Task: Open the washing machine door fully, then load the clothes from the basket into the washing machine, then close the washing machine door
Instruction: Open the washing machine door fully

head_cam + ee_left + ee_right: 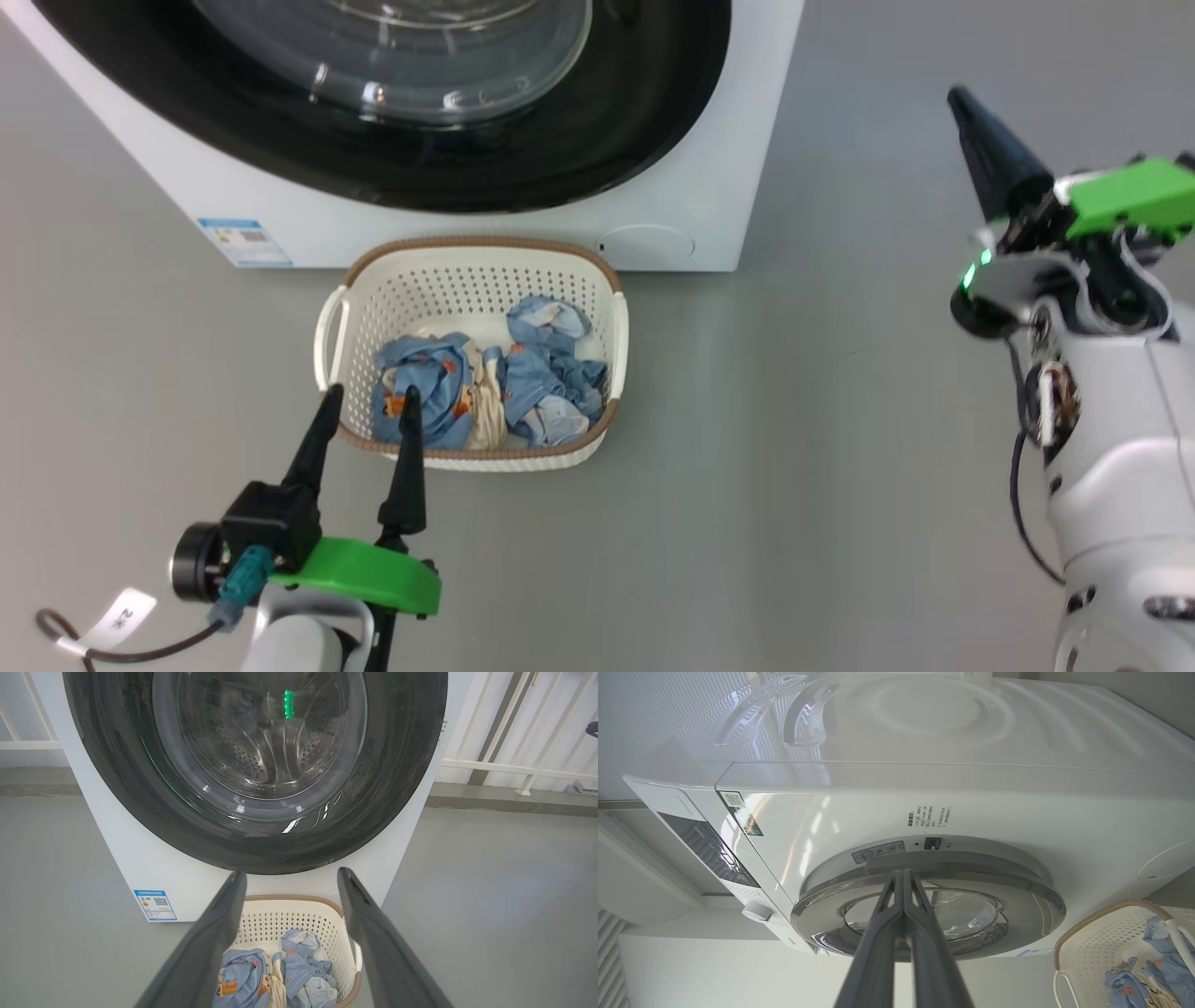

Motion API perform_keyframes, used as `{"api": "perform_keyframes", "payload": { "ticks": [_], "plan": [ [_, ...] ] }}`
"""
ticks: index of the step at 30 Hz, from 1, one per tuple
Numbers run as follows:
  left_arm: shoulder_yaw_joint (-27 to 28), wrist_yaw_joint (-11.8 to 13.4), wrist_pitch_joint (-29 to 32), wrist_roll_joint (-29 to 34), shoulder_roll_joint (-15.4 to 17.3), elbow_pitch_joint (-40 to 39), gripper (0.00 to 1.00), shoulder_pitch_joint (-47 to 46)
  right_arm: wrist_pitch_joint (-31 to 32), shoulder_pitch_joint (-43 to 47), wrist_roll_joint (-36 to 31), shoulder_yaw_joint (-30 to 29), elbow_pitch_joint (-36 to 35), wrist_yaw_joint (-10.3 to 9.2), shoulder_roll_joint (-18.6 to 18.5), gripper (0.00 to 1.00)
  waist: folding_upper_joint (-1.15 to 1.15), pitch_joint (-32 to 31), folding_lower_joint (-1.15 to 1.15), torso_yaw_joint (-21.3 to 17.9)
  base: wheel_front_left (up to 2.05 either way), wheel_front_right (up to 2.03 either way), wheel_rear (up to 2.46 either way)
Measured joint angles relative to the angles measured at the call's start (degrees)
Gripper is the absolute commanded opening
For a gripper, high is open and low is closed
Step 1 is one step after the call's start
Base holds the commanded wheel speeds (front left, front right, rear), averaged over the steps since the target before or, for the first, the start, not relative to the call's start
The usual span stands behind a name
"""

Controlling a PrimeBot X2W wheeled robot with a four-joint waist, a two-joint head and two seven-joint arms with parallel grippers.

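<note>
The white washing machine [467, 224] stands at the top of the head view. Its round black washing machine door [607, 121] with the glass bowl faces me. In the right wrist view a thin gap shows between the door [1017, 891] rim and the machine front by the latch hole. On the floor before the machine sits the white basket [485, 245], holding the light-blue clothes [485, 383]. My left gripper [371, 397] hangs open and empty over the basket's near left corner, aimed at the door [383, 788]. Off to the right, my right gripper [957, 93] is shut and empty, its tips [903, 873] well clear of the door's latch-side rim.
Grey floor surrounds the machine and the basket [289, 919]. A blue energy sticker [245, 241] and a round cap [646, 245] mark the machine's lower front. White railings [514, 767] run behind it. The control panel's knob [757, 911] shows in the right wrist view.
</note>
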Motion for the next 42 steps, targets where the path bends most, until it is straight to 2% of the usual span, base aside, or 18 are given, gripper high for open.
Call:
{"api": "perform_keyframes", "payload": {
  "ticks": [6, 14, 24, 33, 42],
  "plan": [
    [-2.16, 0.49, -0.11, -1.18, -0.10, -0.90, 1.00, -2.18, 3.44, -8.42, -0.26, 1.45, 3.77, 0.00, -1.72, 0.00, 0.00, 3.16, 0.00, 1.75, 0.00, 0.00, 0.00],
    [-4.75, 1.01, -0.15, -2.09, -0.16, -1.92, 1.00, -5.11, 5.01, -16.95, -1.66, 2.80, 8.75, 0.00, -4.56, 0.00, 0.00, 7.07, 0.00, 4.12, 0.00, 0.00, 0.00],
    [-7.66, 2.03, -0.16, -3.55, -0.29, -3.70, 1.00, -8.22, 6.51, -29.03, -6.92, 5.80, 16.12, 0.00, -7.58, 0.00, 0.00, 12.48, 0.00, 7.67, 0.00, 0.00, 0.00],
    [-9.46, 3.03, -0.16, -5.46, -0.36, -4.88, 1.00, -10.83, 6.97, -37.87, -10.96, 8.65, 20.93, 0.00, -8.05, 0.00, 0.00, 16.65, 0.00, 10.56, 0.00, 0.00, 0.00],
    [-9.85, 3.53, -0.16, -6.01, -0.38, -5.38, 1.00, -12.03, 7.02, -41.97, -12.71, 10.32, 24.16, 0.00, -8.26, 0.00, 0.00, 19.18, 0.00, 12.14, 0.00, 0.00, 0.00]
  ]
}}
